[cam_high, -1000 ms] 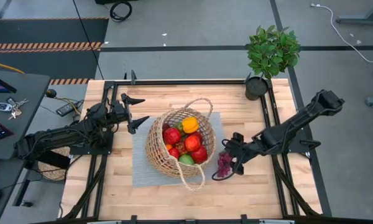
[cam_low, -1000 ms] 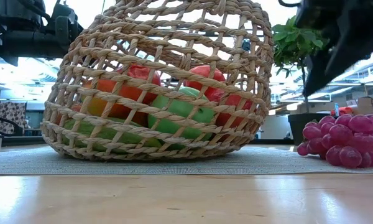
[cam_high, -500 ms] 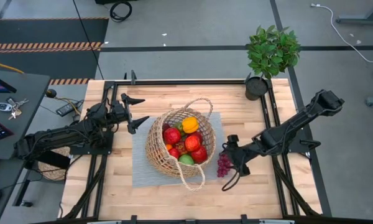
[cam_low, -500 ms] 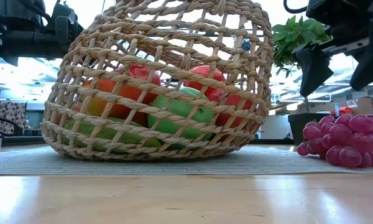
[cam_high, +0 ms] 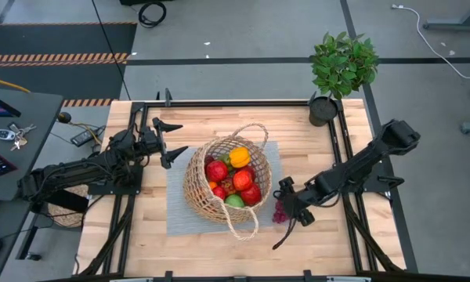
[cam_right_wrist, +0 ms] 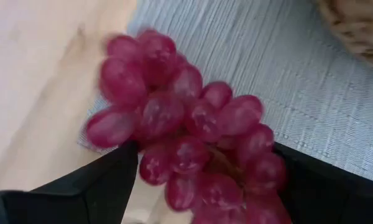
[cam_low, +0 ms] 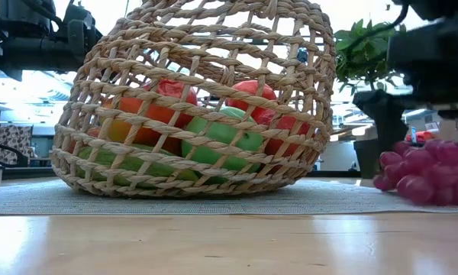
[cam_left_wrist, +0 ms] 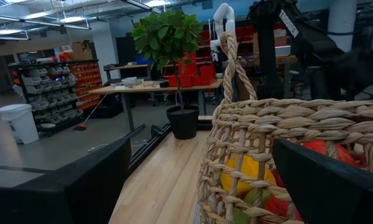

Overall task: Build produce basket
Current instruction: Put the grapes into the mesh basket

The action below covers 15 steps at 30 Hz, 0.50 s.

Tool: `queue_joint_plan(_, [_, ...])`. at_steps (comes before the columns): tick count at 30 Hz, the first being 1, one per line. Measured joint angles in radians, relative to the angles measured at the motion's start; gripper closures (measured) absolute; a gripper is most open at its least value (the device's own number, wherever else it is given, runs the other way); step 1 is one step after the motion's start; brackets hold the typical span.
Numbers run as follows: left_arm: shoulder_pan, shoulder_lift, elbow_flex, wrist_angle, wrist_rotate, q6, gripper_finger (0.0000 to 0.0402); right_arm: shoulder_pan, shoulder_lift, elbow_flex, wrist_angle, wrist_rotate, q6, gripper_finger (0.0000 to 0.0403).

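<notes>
The woven basket [cam_high: 225, 182] lies tilted on a grey mat [cam_high: 178, 219]. It holds red apples, a green apple and a yellow-orange piece [cam_high: 240, 157]. A purple grape bunch [cam_right_wrist: 186, 137] lies at the mat's right edge, partly on the wood. My right gripper [cam_right_wrist: 205, 149] points steeply down over it, open, with one finger on each side of the bunch [cam_low: 424, 172]. My left gripper [cam_high: 172, 139] hovers level and open at the basket's far-left rim [cam_left_wrist: 280, 118]. My right gripper comes at the grape bunch from above with one finger on each side of it. One fingertip [cam_right_wrist: 121, 165] stands right against the bunch's edge. I cannot tell whether it touches. The bunch lies on the mat's edge and the table.
A potted green plant [cam_high: 341, 70] stands at the far right corner. The basket's looped handle [cam_high: 243, 225] sticks out toward the near edge. Bare wood lies along the near edge and right of the grapes. Keys and devices sit on a side table [cam_high: 16, 133] at the left.
My right gripper has come down onto the grape bunch, shifting slightly toward the near edge. Its wrist has rolled, so the fingers now stand on either side of the bunch. Its opening looks unchanged.
</notes>
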State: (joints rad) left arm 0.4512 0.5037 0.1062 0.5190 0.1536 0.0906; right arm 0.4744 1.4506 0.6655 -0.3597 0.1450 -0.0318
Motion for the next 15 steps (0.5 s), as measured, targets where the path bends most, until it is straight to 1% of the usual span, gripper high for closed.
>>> queue_joint_plan(4, [0.0,0.0,0.0,0.0,0.0,0.0,0.0004,-0.004,0.064,0.0,0.032,0.022,-0.025,0.0053])
queue_joint_plan(7, [0.0,0.0,0.0,0.0,0.0,0.0,0.0004,-0.015,0.085,0.002,0.046,0.027,-0.025,0.0053])
queue_joint_plan(15, [0.0,0.0,0.0,0.0,0.0,0.0,0.0004,-0.033,0.079,0.001,0.076,0.028,-0.013,0.0054])
